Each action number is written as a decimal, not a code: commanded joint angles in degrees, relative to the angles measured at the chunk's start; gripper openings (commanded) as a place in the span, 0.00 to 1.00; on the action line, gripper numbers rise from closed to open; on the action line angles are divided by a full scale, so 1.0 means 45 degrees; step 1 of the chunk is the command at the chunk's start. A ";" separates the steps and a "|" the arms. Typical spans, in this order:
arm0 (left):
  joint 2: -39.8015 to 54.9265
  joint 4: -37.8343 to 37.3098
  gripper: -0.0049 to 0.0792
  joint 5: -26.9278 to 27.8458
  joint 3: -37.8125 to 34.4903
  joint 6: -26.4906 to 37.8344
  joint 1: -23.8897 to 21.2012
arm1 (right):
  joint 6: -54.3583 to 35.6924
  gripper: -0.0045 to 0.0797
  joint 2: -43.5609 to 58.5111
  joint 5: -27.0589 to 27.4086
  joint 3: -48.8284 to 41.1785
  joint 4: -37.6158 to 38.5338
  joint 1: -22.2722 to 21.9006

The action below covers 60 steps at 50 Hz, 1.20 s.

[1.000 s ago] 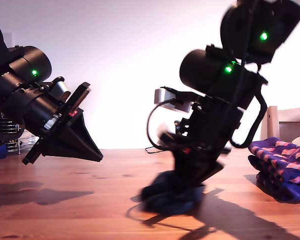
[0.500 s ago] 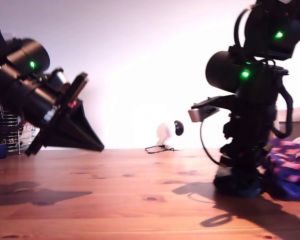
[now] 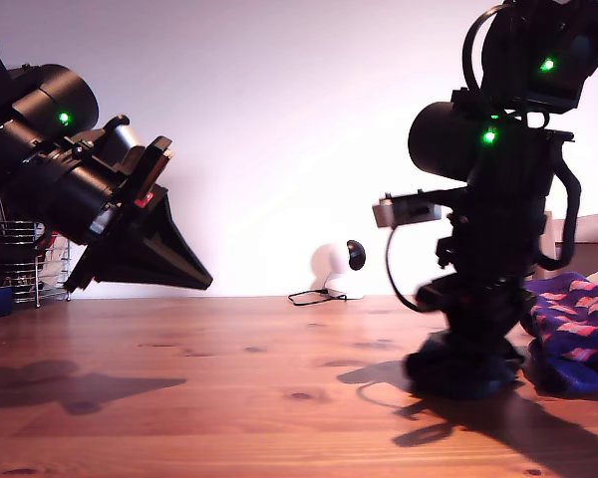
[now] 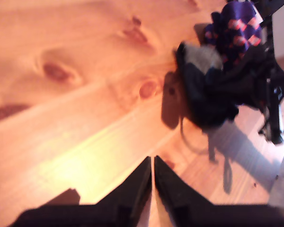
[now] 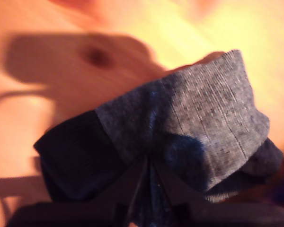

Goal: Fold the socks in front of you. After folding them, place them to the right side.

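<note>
My second tool [image 5: 149, 172] is pressing down on a folded dark grey-blue sock bundle [image 5: 180, 137], its two jaws drawn together with the knit pinched between their tips. In the second wrist view the lighter heathered cuff is lying just ahead of the tips and the darker fold is spreading to either side beneath them. In the exterior view this tool [image 3: 468, 363] is standing nearly upright over the bundle [image 3: 456, 376], which is resting on the wooden desk [image 3: 229, 388] and casting a shadow toward the camera.

Just beyond the bundle, on the far side from my first tool, the checked socks [image 3: 578, 329] are lying in a heap of navy-purple with red-pink diamonds, touching or nearly touching the arm; I cannot tell which. The first wrist view is showing the same heap [image 4: 236, 26] right behind the grey-blue bundle [image 4: 206, 90].

My first tool [image 4: 153, 163] is hanging in the air well apart from all the socks, its jaws together with only a thin slit between them and nothing held. Below its tips the desk [image 4: 75, 94] is showing bare knotted planks. In the exterior view it [image 3: 194, 279] is tilting down toward the desk at the exterior view's left, well above the surface, with its shadow falling underneath.

Behind the arms, a thin cable [image 3: 319, 295] is lying at the desk's far edge against the pale wall [image 3: 279, 119], and a wire rack [image 3: 20, 264] is standing behind my first tool.
</note>
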 commanded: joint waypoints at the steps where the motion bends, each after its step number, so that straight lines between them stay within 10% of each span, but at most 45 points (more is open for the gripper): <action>1: -0.0481 0.0214 0.03 -0.0097 -0.0029 0.0287 -0.0015 | 0.0243 0.04 -0.1088 -0.0214 0.0049 0.0189 0.0107; 42: -0.3653 -0.0262 0.03 -0.2458 -0.0442 0.2550 -0.0277 | 0.2506 0.04 -0.5586 -0.1331 -0.2016 0.3264 0.0466; 60: -0.7023 0.2030 0.03 -0.3541 -0.2521 0.2545 -0.1413 | 0.2885 0.04 -1.0127 -0.2157 -0.4745 0.6232 0.1190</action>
